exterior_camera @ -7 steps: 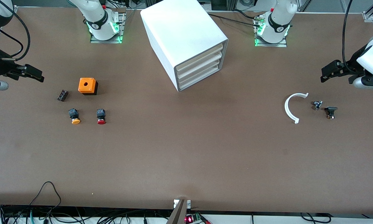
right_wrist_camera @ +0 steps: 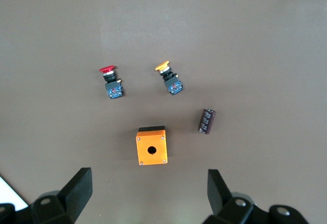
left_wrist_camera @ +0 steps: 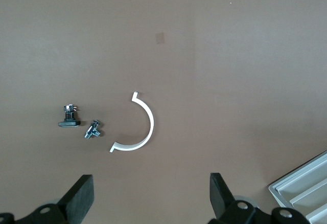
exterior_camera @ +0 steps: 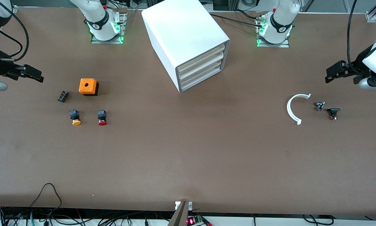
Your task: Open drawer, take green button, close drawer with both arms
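Observation:
The white cabinet (exterior_camera: 184,34) stands near the arms' bases, and its corner shows in the left wrist view (left_wrist_camera: 301,188). All the drawers are shut, and the lowest drawer (exterior_camera: 202,79) is flush with the others. The green-capped button is hidden. My left gripper (exterior_camera: 328,76) hangs open and empty over the left arm's end of the table, above a white curved piece; its fingers (left_wrist_camera: 82,196) stand wide apart. My right gripper (exterior_camera: 39,77) hangs open and empty over the right arm's end, above an orange box; its fingers (right_wrist_camera: 79,188) stand wide apart.
At the right arm's end lie an orange box (exterior_camera: 88,86), a dark cylinder (exterior_camera: 62,96), an orange-capped button (exterior_camera: 75,117) and a red-capped button (exterior_camera: 101,117). At the left arm's end lie a white curved piece (exterior_camera: 293,108) and two small metal parts (exterior_camera: 320,105).
Both grippers have drifted slightly outward toward their own ends of the table. Nothing on the table has moved.

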